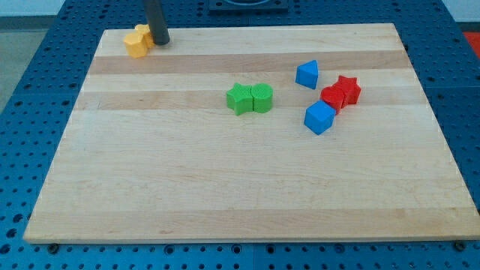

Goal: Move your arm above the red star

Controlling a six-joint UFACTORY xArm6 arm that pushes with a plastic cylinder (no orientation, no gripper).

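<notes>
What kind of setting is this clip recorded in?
Probably a robotics lab bench: a pale wooden board lies on a blue perforated table, small coloured blocks such as the red star sit on it, and my tip rests beside the yellow blocks.

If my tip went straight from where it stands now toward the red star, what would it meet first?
My tip stands at the view's top left, touching the yellow blocks. Toward the red star the way is not free; the blue triangular block lies on that line, so my tip would meet it first.

A pale wooden board (240, 187) lies on a blue perforated table (30, 90) under even light
</notes>
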